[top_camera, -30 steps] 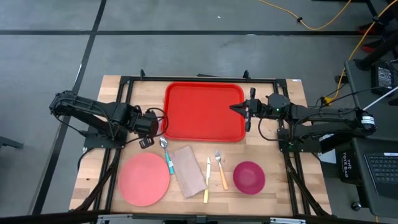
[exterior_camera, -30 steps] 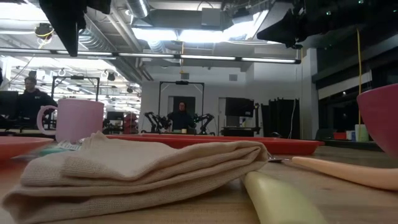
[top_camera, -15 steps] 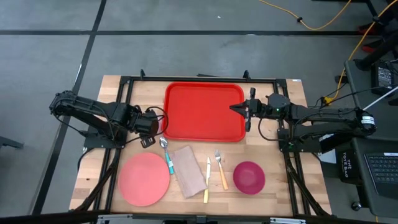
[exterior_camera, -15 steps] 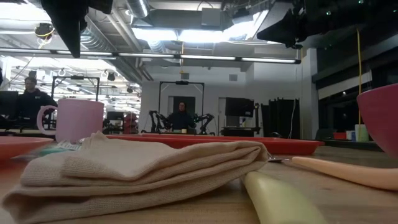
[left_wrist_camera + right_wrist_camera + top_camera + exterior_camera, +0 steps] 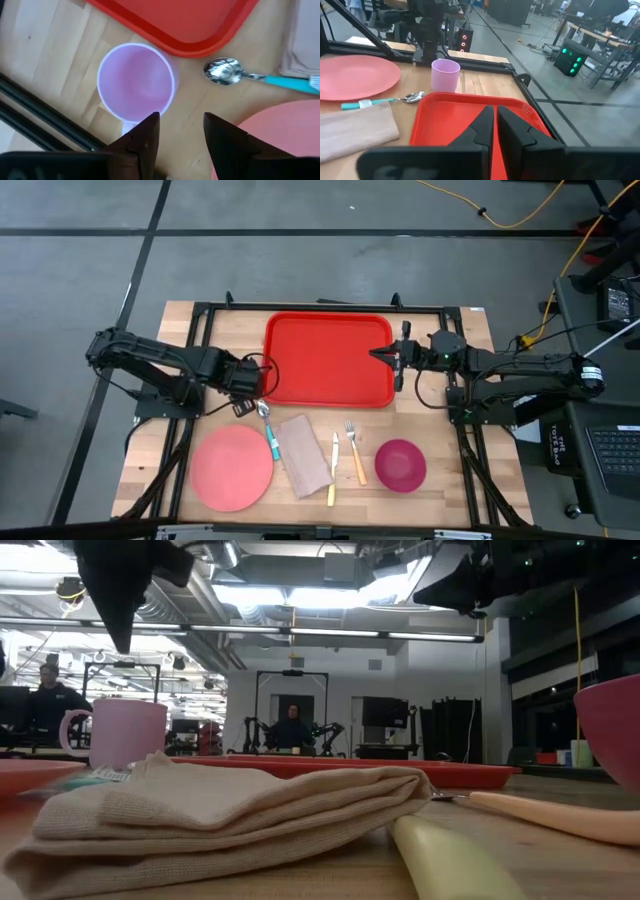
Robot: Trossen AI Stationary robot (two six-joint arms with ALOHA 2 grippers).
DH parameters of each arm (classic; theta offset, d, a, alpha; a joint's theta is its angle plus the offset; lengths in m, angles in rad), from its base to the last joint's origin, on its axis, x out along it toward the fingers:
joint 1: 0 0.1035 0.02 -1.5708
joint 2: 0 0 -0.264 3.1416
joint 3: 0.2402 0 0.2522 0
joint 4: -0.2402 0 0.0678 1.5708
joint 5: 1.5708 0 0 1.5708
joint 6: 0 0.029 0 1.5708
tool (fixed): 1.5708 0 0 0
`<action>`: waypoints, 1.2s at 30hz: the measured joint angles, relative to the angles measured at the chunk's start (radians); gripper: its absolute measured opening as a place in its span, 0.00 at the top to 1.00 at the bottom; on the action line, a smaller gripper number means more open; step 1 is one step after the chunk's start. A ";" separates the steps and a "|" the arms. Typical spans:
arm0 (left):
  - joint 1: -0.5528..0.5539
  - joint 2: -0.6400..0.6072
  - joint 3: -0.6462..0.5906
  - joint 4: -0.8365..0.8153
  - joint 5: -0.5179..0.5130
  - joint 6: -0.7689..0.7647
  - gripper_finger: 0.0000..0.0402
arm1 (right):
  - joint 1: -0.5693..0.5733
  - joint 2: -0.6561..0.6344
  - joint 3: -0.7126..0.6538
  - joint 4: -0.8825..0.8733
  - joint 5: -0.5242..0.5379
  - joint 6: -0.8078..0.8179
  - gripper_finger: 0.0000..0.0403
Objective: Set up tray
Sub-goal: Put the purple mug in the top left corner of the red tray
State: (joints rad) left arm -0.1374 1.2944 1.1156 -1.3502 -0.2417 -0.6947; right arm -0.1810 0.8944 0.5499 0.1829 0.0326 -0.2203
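Left gripper (image 5: 179, 131) hangs with fingers spread, empty, above the pink mug (image 5: 136, 81) just off the tray's left edge. Between the arms, the red tray (image 5: 328, 360) lies at the table's back centre. Right gripper (image 5: 384, 355), fingers pressed together, sits over the tray's right rim.

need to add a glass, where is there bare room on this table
The red tray is bare inside. Bare wood lies right of the bowl. It is crowded from the mug past the spoon, napkin and fork.
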 joint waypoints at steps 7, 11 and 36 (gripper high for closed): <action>0.057 0.073 0.000 0.009 0.001 0.109 0.63 | 0.000 0.000 0.000 0.000 0.000 0.001 0.93; 0.090 0.090 -0.001 0.016 0.001 0.155 0.63 | 0.000 0.000 0.000 0.000 0.000 -0.002 0.93; 0.122 0.128 -0.025 0.099 0.060 0.174 0.63 | 0.000 0.000 0.000 0.003 0.000 -0.050 0.93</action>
State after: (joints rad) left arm -0.0152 1.4224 1.0907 -1.2515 -0.1819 -0.5210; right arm -0.1814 0.8947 0.5499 0.1856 0.0326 -0.2699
